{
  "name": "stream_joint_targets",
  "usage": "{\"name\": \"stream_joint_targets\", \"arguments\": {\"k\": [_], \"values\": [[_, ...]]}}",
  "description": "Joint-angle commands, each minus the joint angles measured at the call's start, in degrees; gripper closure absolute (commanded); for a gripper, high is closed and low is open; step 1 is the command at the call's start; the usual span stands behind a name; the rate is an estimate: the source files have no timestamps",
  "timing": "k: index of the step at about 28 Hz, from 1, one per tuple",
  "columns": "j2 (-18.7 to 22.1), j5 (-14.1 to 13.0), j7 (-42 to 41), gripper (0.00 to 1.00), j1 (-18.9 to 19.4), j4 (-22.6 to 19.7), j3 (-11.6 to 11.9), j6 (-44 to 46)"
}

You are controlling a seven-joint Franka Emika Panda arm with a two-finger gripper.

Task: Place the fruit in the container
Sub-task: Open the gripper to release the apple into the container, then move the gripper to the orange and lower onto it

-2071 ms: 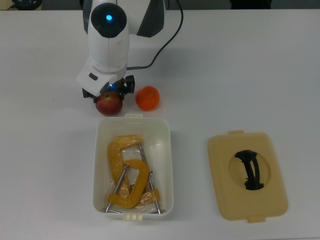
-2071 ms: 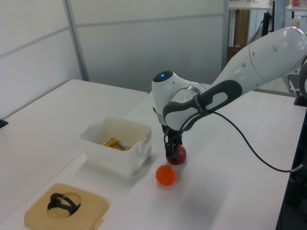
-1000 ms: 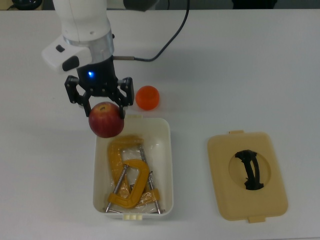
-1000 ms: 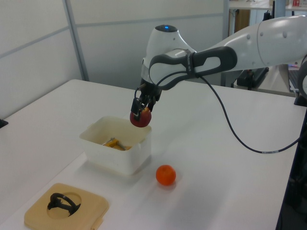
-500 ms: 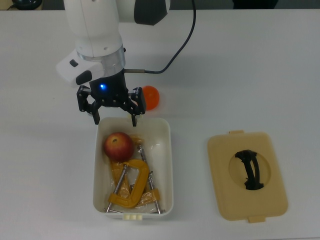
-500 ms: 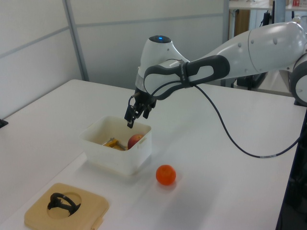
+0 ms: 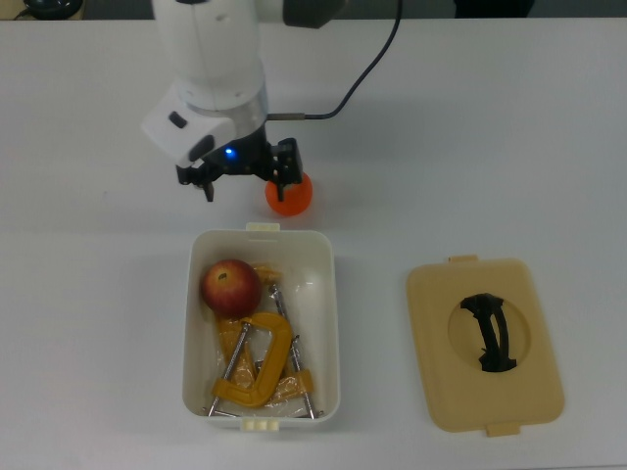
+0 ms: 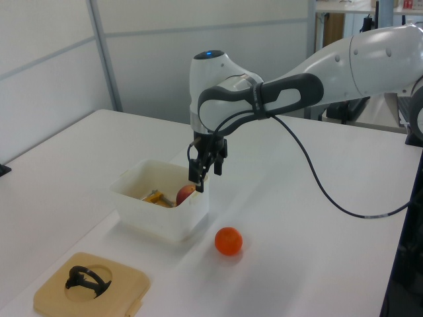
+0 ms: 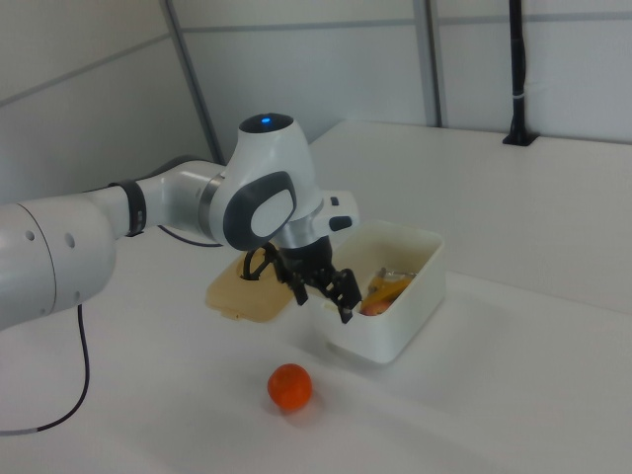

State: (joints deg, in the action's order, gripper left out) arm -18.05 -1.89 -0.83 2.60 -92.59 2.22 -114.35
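Note:
The red-yellow apple [image 7: 232, 287] lies inside the white container [image 7: 329, 323], at its end nearest the arm, on top of yellow clamps. In the left view the apple [image 8: 186, 194] peeks over the container wall [image 8: 162, 216]. The orange fruit [image 7: 293, 199] rests on the table just outside that end; it also shows in the left view [image 8: 229, 241] and the right view [image 9: 290, 386]. My gripper [image 7: 250, 181] hangs open and empty above the table beside the orange, one finger overlapping it in the top view. It sits a little above the container's rim [image 8: 206, 173].
Yellow C-clamps [image 7: 257, 364] fill the rest of the container. A flat tan lid [image 7: 485, 343] with a black handle lies on the top view's right of the container. The arm's black cable [image 7: 343, 93] hangs in a loop above the table behind the gripper.
The apple was lifted from the table, carried over the container and let go into it. The open gripper has since drawn back from over the container to beside the orange.

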Motion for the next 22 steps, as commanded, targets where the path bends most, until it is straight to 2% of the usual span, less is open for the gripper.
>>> {"name": "stream_joint_targets", "arguments": {"k": [1,9,17,22], "values": [[1.7,2.2,-0.9,0.0,2.8,-4.5,0.2,1.9],[1.3,4.8,-0.9,0.0,5.0,-7.9,-0.1,2.6],[-0.9,6.5,-0.8,0.0,6.4,-8.7,-0.2,2.6],[-2.1,9.0,-0.8,0.0,6.8,-9.4,-0.9,2.6]]}}
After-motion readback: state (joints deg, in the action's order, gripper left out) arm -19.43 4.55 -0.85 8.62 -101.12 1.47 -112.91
